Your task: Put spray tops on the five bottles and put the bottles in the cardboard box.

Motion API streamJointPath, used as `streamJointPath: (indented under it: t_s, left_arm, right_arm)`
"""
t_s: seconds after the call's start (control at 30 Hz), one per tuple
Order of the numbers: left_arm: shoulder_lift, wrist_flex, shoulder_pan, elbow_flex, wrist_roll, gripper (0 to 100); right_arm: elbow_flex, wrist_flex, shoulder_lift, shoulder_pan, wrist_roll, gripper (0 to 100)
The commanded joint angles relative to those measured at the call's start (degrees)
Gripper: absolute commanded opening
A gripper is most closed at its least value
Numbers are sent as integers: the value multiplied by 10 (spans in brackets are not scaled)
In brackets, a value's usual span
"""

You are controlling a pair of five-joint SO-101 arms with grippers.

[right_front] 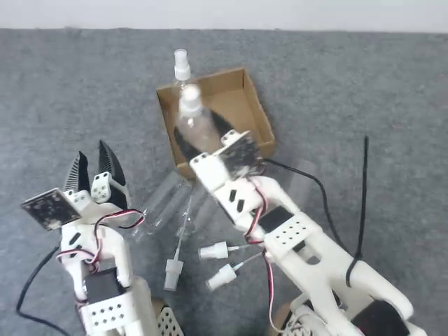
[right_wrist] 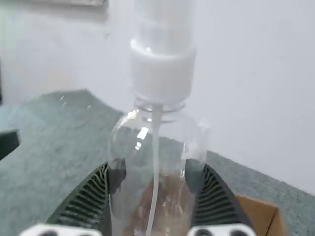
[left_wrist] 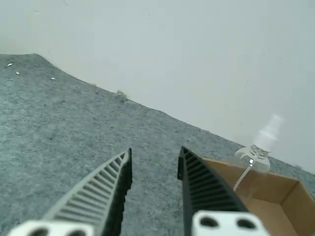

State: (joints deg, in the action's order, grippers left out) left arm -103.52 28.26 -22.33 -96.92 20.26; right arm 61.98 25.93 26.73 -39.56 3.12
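The open cardboard box stands on the grey carpet at the back centre. One clear bottle with a white spray top stands upright in its far left corner. My right gripper is shut on a second clear bottle with a white spray top, held upright over the box's left front part. My left gripper hovers open and empty, left of the box. Clear topless bottles lie between the arms.
Three loose spray tops with thin tubes lie on the carpet between the arm bases. A black cable runs along the right arm. A white wall rises behind the carpet's far edge.
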Motion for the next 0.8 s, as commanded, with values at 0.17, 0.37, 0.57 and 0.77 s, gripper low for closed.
streamJointPath:
  t_s: [0.17, 0.37, 0.57, 0.77]
  left_arm:
    - [-8, 11, 1, 4, 8, 145]
    - [-8, 13, 1, 4, 8, 145]
    - [-8, 13, 1, 4, 8, 145]
    - [-8, 13, 0, 4, 8, 145]
  right_arm:
    - [-70, 122, -93, 28, -31, 30]
    - [-154, 201, -262, 28, -26, 30]
    - [-233, 261, -402, 28, -26, 32]
    - [-290, 301, -499, 28, -25, 34]
